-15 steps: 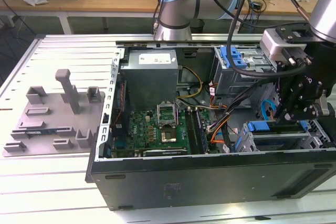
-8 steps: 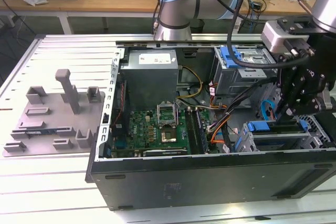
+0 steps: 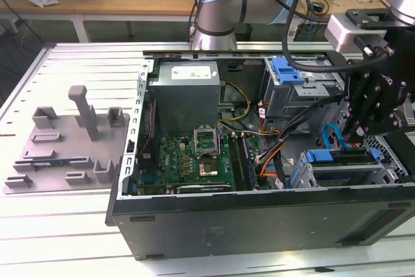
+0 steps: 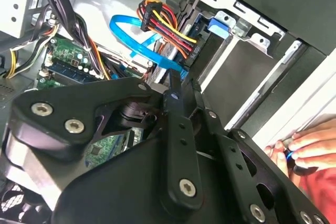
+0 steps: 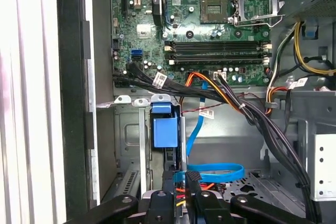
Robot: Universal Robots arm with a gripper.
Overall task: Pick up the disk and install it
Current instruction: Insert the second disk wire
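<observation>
The disk (image 3: 343,158) sat on edge in the drive cage at the exterior view's right of the open computer case, its blue rail bracket (image 5: 165,132) facing outward, a blue data cable looping just beside it.

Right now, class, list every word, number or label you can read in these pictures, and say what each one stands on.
No text can be quoted with confidence.
Sticker on the power supply, exterior view: print too small to read.
White cable tags, first wrist view: marks too blurred to read.
Markings on the motherboard, first wrist view: too small to read.
</observation>
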